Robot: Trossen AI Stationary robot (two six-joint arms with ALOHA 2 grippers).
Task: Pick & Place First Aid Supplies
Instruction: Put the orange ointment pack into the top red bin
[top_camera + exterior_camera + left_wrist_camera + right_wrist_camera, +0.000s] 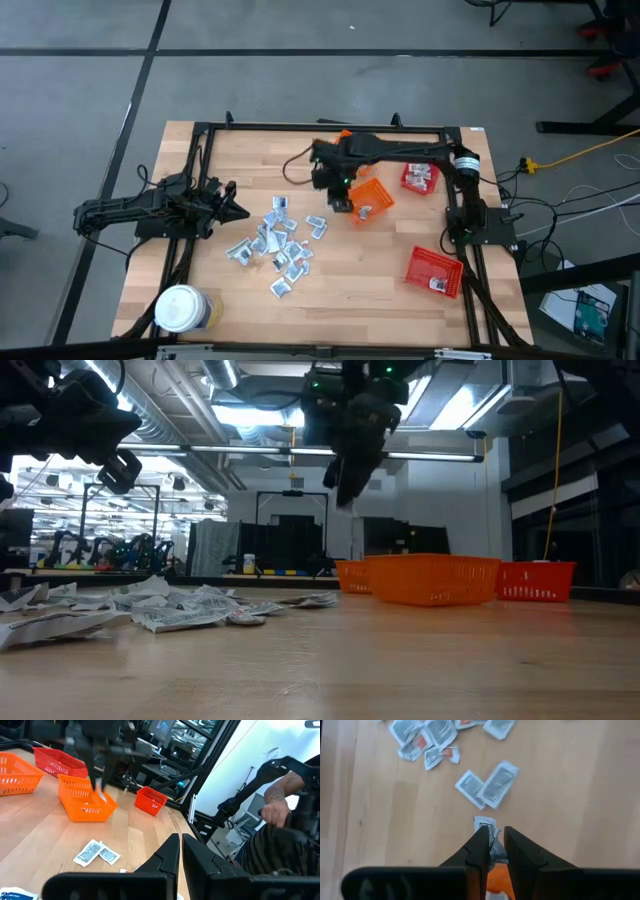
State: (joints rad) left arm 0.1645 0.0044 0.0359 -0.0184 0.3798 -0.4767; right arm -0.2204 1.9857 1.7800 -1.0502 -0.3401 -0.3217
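Right hand [493,842] pinches a flat silvery sachet [487,831] w/ dark print, unreadable. Left hand [180,851] clenched, empty, at table [350,270] edge.

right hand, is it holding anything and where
The right hand pinches a sachet by one end, its other end sticking out past the fingertips. The left hand holds nothing.

Sachets [278,243] heaped mid-table; one basket [371,200] at their two o'clock, another [434,271] at four, jar [181,309] at seven.
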